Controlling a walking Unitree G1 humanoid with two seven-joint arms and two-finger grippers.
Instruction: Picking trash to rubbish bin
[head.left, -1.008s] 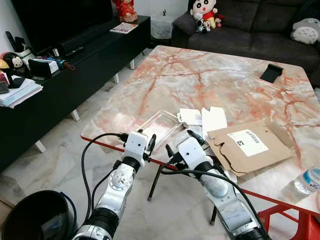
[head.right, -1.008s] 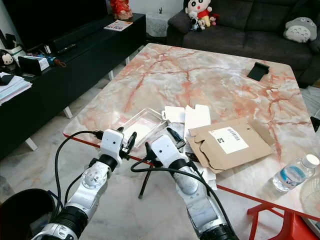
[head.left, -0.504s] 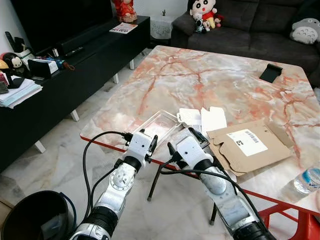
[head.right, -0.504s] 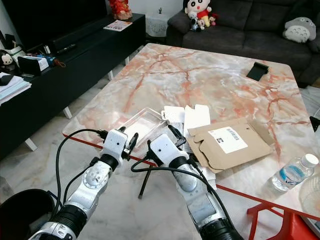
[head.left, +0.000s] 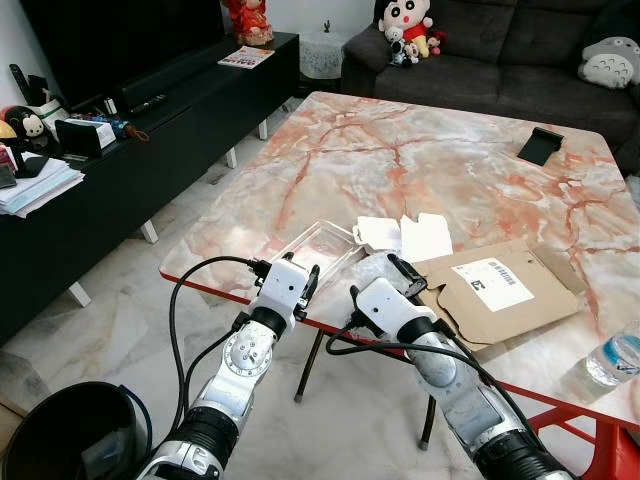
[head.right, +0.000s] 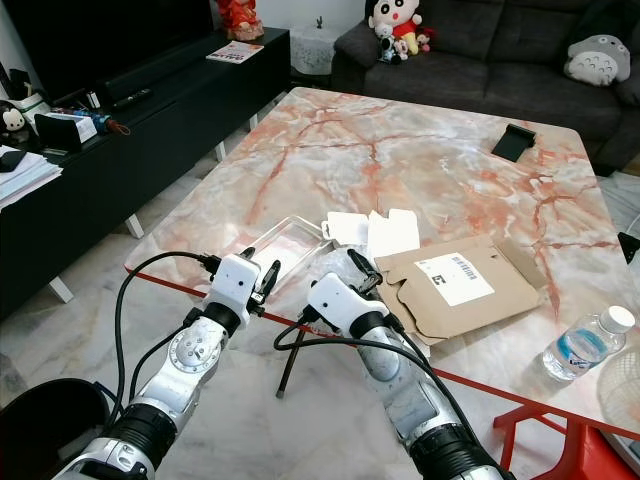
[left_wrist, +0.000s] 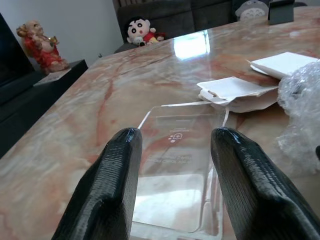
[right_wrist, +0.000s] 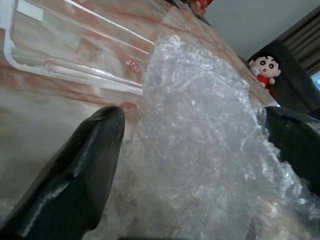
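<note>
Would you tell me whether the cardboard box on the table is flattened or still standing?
Flattened: the cardboard box lies spread flat on the table, label facing up.

Light: bright, even daylight across the room.
Glare: a white sheen on the tabletop (left_wrist: 150, 75) toward its far edge, in the left wrist view.
Shadows: soft, faint ones under the tabletop's near edge.
Focus: head views sharp; the bubble wrap (right_wrist: 200, 145) blurs close to the lens.
</note>
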